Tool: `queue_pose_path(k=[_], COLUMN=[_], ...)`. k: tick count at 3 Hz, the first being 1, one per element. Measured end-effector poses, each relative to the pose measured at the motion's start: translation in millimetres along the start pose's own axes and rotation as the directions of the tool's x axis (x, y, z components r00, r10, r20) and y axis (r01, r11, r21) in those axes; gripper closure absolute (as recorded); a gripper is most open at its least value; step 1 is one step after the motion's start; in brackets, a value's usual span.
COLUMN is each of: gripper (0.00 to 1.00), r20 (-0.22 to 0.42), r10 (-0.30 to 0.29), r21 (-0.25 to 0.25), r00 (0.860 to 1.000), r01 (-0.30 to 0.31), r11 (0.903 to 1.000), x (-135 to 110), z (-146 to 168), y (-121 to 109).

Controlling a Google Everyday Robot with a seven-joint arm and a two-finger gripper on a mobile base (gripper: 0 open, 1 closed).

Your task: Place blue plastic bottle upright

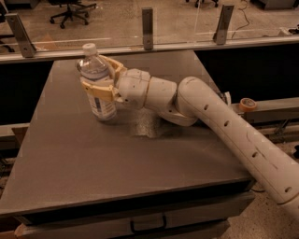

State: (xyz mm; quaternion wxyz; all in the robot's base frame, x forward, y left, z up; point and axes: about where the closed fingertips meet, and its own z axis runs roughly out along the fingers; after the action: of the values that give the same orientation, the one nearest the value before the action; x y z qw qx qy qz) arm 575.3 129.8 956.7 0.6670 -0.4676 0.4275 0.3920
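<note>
The blue plastic bottle [102, 100], clear with a white cap and a white-and-blue label, stands upright on the grey table [140, 163] near its far left part. Its base rests on the tabletop. My gripper [97, 75] reaches in from the right and is opening around the bottle's upper body. One tan finger [96, 89] crosses the front of the bottle and the other lies behind it. The white arm [210, 116] stretches from the lower right across the table.
A low glass barrier with metal posts [147, 21] runs along the table's far edge. A roll of tape [247, 103] sits on a ledge to the right. A drawer handle [149, 224] is at the table's front. An office chair [70, 9] stands far behind.
</note>
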Motion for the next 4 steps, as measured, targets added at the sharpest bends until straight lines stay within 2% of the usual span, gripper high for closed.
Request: queue_pose_path(k=[3,4], gripper=[0.04,0.0], r20=[-0.005,-0.029], r10=[0.017,0.009], r21=[0.016,0.037], r00=[1.0,1.0], r01=[-0.017,-0.008], r11=[0.9997,0.9993], x=[10,9], z=[-15,-24], y=[10,8])
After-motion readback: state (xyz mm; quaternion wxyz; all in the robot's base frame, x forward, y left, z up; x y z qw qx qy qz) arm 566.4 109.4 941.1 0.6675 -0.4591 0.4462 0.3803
